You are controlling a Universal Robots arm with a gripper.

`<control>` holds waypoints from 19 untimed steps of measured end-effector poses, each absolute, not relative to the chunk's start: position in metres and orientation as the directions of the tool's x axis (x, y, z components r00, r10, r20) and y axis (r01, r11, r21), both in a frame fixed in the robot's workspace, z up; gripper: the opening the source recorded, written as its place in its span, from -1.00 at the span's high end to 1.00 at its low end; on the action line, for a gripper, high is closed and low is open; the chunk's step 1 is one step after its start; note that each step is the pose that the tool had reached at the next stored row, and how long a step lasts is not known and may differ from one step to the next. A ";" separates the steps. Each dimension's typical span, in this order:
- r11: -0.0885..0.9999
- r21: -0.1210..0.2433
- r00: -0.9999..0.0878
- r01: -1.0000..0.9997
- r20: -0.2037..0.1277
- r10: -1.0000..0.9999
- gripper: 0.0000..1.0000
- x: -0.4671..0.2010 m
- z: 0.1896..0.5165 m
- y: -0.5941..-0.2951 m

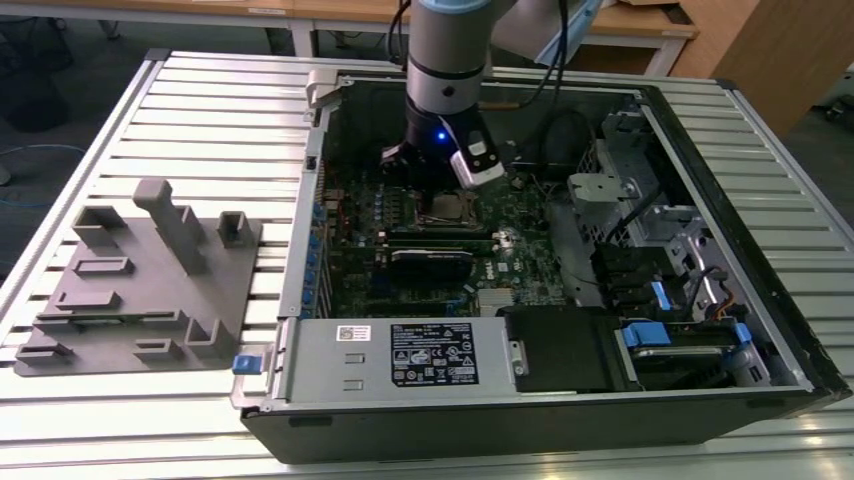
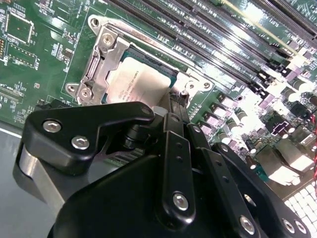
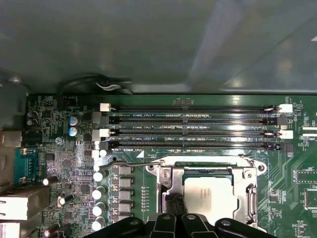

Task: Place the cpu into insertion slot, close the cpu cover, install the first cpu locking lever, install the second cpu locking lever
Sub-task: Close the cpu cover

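Now, in the exterior view, we see the pincer [image 1: 430, 182] low over the cpu [image 1: 449, 211], seated in the insertion slot [image 1: 470, 222]. In both wrist views, the pincer [image 3: 173, 204] is clenched at the edge of the cpu cover [image 3: 250, 198], with the chip just beyond its tips.

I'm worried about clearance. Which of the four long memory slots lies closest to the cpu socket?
The black-latched memory slot running directly alongside the insertion slot; the other three lie beyond it, farther from the socket.
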State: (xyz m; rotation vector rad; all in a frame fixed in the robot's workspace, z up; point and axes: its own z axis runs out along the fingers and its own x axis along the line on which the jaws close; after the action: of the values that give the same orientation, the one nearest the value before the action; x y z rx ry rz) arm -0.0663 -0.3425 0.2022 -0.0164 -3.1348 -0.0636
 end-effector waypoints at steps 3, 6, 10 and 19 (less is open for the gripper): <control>0.999 0.040 -1.000 0.010 0.006 0.010 0.79 -0.067 0.201 -0.342; 0.999 0.040 -1.000 0.010 0.006 0.010 0.79 -0.067 0.199 -0.342; 0.999 0.040 -1.000 0.010 0.007 0.010 0.79 -0.068 0.198 -0.343; 0.999 0.040 -1.000 0.010 0.007 0.010 0.79 -0.069 0.196 -0.343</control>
State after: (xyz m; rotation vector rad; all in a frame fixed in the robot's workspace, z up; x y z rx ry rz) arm -0.0687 -0.3425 0.1958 -0.0161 -3.1344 -0.0626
